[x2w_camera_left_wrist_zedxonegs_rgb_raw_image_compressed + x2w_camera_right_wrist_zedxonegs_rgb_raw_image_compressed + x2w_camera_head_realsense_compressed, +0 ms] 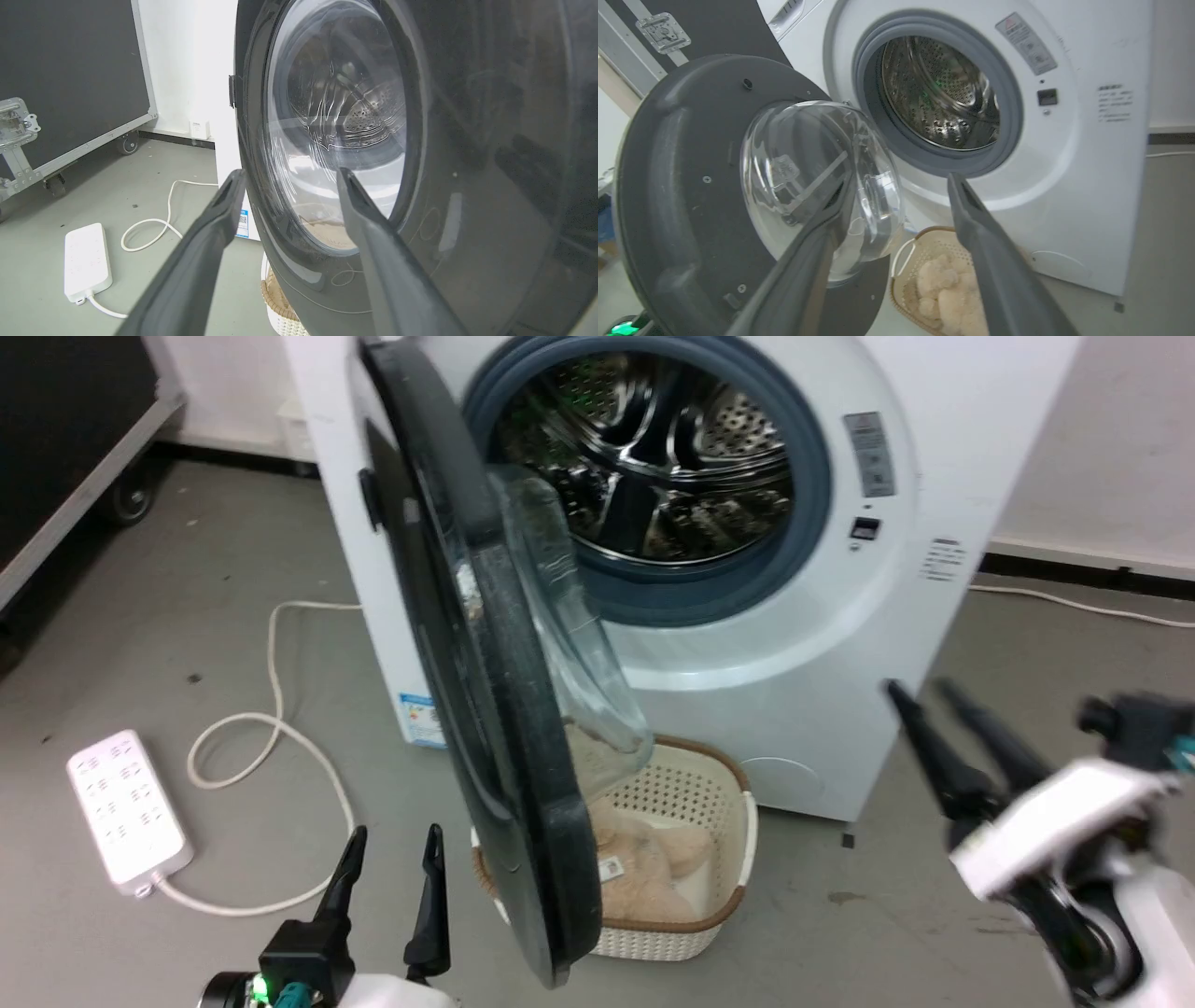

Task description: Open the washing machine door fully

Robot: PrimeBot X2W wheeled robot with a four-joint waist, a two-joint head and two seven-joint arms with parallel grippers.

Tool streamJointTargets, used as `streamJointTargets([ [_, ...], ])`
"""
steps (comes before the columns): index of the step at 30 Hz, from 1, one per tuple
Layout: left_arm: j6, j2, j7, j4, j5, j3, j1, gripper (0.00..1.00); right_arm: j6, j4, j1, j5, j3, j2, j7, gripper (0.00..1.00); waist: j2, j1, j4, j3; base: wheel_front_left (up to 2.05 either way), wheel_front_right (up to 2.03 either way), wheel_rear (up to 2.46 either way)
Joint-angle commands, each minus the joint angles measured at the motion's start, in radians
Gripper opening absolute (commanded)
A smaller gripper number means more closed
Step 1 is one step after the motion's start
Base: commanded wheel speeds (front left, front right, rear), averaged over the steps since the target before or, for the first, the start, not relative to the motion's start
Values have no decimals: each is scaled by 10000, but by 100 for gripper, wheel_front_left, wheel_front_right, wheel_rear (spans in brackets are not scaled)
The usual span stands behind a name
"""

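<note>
The washing machine (840,644) is white, its steel drum (653,448) ringed by a grey gasket. The washing machine door (485,709) is round and black with a clear glass bowl (822,186); it stands swung out toward me, edge-on in the head view. My left gripper (392,863) is open, low and just left of the door's outer face (467,186), not touching it. My right gripper (920,695) is open at the right, in front of the machine's lower right, apart from the door, nothing between its fingers (990,261).
A cream perforated basket (709,896) with a tan plush lies on the floor under the door. A white power strip (126,812) and looping cable (271,709) lie on the left floor. A black wheeled case (70,84) stands at far left.
</note>
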Motion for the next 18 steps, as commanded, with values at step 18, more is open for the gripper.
streamJointTargets([
  [18,99,182,-79,-173,87,-104,729,100,8,-1623,4586,-8226,-3306,2414,-3413,100,0,0,-767,-184,0,0,0],
])
